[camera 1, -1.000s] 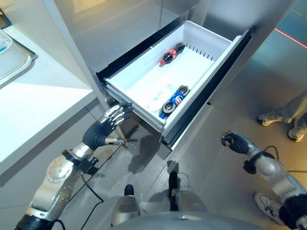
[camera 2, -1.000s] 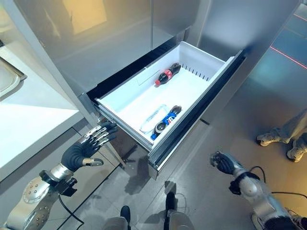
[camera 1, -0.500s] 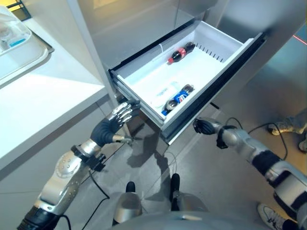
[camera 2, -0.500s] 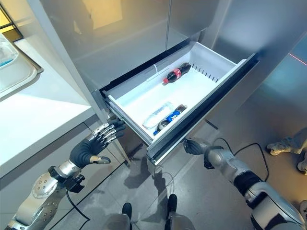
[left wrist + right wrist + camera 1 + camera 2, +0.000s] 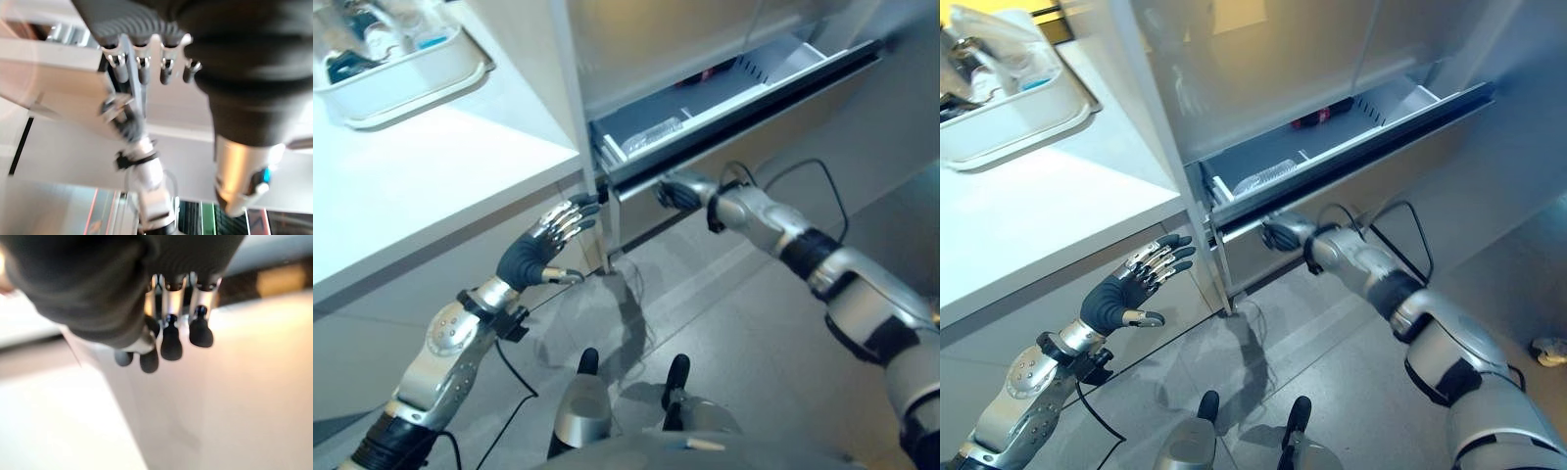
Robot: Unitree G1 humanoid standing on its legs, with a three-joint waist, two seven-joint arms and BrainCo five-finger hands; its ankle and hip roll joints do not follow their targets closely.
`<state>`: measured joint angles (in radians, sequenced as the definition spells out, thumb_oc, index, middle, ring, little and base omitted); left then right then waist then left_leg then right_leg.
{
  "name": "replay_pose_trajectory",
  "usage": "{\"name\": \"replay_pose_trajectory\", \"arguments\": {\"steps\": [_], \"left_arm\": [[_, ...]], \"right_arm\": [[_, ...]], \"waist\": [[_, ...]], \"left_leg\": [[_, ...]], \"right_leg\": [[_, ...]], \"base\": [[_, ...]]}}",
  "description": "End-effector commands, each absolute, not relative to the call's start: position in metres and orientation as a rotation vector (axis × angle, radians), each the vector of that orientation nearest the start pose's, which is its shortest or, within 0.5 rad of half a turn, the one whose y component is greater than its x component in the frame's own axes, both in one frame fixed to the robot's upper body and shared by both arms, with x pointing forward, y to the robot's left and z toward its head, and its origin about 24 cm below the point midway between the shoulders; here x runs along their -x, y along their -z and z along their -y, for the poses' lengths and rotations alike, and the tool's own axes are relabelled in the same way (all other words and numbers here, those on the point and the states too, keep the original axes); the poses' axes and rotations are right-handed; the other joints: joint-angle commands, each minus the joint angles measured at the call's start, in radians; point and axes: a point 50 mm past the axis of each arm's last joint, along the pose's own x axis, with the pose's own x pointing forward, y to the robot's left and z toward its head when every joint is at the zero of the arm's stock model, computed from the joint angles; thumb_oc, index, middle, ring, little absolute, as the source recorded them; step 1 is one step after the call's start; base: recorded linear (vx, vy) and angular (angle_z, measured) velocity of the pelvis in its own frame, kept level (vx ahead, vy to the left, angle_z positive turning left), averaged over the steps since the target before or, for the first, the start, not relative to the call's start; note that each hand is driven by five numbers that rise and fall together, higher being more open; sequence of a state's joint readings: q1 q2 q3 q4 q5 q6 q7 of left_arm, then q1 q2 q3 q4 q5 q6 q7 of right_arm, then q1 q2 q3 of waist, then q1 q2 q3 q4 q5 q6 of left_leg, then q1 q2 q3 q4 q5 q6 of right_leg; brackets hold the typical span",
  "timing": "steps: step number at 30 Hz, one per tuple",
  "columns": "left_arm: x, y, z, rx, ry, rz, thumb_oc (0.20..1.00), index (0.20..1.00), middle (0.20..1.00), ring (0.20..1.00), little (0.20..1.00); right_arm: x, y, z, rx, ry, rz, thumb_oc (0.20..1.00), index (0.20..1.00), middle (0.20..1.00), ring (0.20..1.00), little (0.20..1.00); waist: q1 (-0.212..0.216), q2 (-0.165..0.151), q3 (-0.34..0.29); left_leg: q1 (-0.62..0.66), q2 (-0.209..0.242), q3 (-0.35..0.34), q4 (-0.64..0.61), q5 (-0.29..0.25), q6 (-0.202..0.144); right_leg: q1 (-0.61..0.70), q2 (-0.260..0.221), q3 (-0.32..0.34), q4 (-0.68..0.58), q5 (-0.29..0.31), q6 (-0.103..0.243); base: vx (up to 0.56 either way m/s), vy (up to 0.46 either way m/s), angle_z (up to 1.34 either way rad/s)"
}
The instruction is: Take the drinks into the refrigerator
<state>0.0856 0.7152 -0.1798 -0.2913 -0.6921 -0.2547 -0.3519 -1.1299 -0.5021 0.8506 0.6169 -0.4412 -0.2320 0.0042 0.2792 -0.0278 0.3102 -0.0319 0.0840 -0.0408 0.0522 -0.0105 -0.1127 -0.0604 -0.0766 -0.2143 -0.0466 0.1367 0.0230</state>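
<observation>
While our curled, empty right hand [image 5: 1280, 235] presses the drawer front [image 5: 744, 122], an off-centre push could jam the drawer crooked.

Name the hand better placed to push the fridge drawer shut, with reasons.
Right. The right hand is already at the drawer front, fingers curled against it. The left hand hangs open beside the counter, off the drawer's end.

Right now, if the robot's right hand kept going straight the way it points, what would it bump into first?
Most likely the refrigerator drawer front. The right hand, fingers curled, is right up against it; whether they already touch is hard to judge. The drawer holds a clear bottle.
</observation>
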Motion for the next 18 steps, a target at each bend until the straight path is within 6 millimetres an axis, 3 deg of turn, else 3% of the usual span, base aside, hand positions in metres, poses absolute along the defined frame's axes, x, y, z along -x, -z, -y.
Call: {"name": "replay_pose_trajectory", "arguments": {"steps": [1, 3, 7, 11, 12, 13, 15, 16, 18], "left_arm": [[-0.215, -0.140, -0.176, 0.022, 0.720, 0.397, 1.000, 1.000, 1.000, 1.000, 1.000], [-0.214, -0.141, -0.176, 0.017, 0.713, 0.399, 1.000, 1.000, 1.000, 1.000, 1.000], [-0.213, -0.141, -0.179, -0.004, 0.682, 0.413, 1.000, 1.000, 1.000, 1.000, 1.000], [-0.210, -0.136, -0.179, -0.002, 0.655, 0.407, 1.000, 1.000, 1.000, 1.000, 1.000], [-0.210, -0.136, -0.180, -0.008, 0.648, 0.408, 1.000, 1.000, 1.000, 1.000, 1.000], [-0.210, -0.134, -0.181, -0.013, 0.642, 0.404, 1.000, 1.000, 1.000, 1.000, 1.000], [-0.209, -0.133, -0.182, -0.021, 0.636, 0.401, 1.000, 1.000, 1.000, 1.000, 1.000], [-0.208, -0.133, -0.186, -0.028, 0.622, 0.403, 1.000, 1.000, 1.000, 1.000, 1.000], [-0.208, -0.133, -0.187, -0.032, 0.620, 0.399, 1.000, 1.000, 1.000, 1.000, 1.000]], "right_arm": [[-0.359, -0.257, 0.034, 1.390, -0.517, 0.927, 0.200, 0.200, 0.200, 0.200, 0.200], [-0.359, -0.248, 0.040, 1.374, -0.521, 0.900, 0.200, 0.200, 0.200, 0.200, 0.200], [-0.358, -0.199, 0.070, 1.341, -0.567, 0.723, 0.200, 0.200, 0.200, 0.200, 0.200], [-0.351, -0.130, 0.114, 1.238, -0.568, 0.452, 0.200, 0.200, 0.200, 0.200, 0.200], [-0.347, -0.115, 0.122, 1.215, -0.569, 0.392, 0.238, 0.238, 0.238, 0.238, 0.238], [-0.342, -0.099, 0.135, 1.191, -0.563, 0.319, 1.000, 1.000, 1.000, 1.000, 1.000], [-0.331, -0.069, 0.160, 1.125, -0.521, 0.179, 1.000, 1.000, 1.000, 1.000, 1.000], [-0.316, -0.036, 0.184, 1.065, -0.472, 0.027, 1.000, 1.000, 1.000, 1.000, 1.000], [-0.308, -0.025, 0.191, 1.053, -0.463, -0.020, 1.000, 1.000, 1.000, 1.000, 1.000]], "waist": [[0.028, -0.036, -0.008], [0.025, -0.037, -0.008], [0.003, -0.034, -0.002], [-0.027, -0.026, 0.003], [-0.034, -0.025, 0.003], [-0.044, -0.025, 0.003], [-0.063, -0.025, 0.000], [-0.083, -0.025, -0.001], [-0.087, -0.026, -0.004]], "left_leg": [[-0.006, -0.097, 0.001, 0.042, -0.067, 0.115], [-0.004, -0.097, 0.002, 0.040, -0.067, 0.117], [0.000, -0.094, 0.014, 0.041, -0.070, 0.120], [0.006, -0.089, 0.028, 0.041, -0.074, 0.120], [0.007, -0.087, 0.031, 0.039, -0.074, 0.120], [0.009, -0.085, 0.034, 0.037, -0.074, 0.120], [0.015, -0.081, 0.041, 0.032, -0.074, 0.119], [0.020, -0.076, 0.048, 0.029, -0.074, 0.119], [0.023, -0.074, 0.052, 0.027, -0.075, 0.118]], "right_leg": [[0.014, -0.071, -0.007, 0.201, -0.143, 0.078], [0.016, -0.071, -0.006, 0.199, -0.141, 0.079], [0.010, -0.070, 0.004, 0.204, -0.138, 0.081], [0.004, -0.067, 0.015, 0.211, -0.140, 0.082], [0.003, -0.066, 0.018, 0.211, -0.139, 0.083], [0.002, -0.064, 0.021, 0.209, -0.139, 0.083], [0.001, -0.060, 0.028, 0.207, -0.138, 0.083], [0.002, -0.058, 0.035, 0.203, -0.138, 0.084], [0.003, -0.056, 0.039, 0.203, -0.139, 0.084]], "base": [[-0.02, 0.015, 0.16], [-0.02, 0.017, 0.17], [-0.03, 0.026, 0.03], [-0.03, 0.033, -0.11], [-0.02, 0.024, -0.13], [-0.02, 0.022, -0.11], [-0.01, 0.028, -0.17], [0.00, 0.021, -0.24], [0.00, 0.008, -0.22]]}}
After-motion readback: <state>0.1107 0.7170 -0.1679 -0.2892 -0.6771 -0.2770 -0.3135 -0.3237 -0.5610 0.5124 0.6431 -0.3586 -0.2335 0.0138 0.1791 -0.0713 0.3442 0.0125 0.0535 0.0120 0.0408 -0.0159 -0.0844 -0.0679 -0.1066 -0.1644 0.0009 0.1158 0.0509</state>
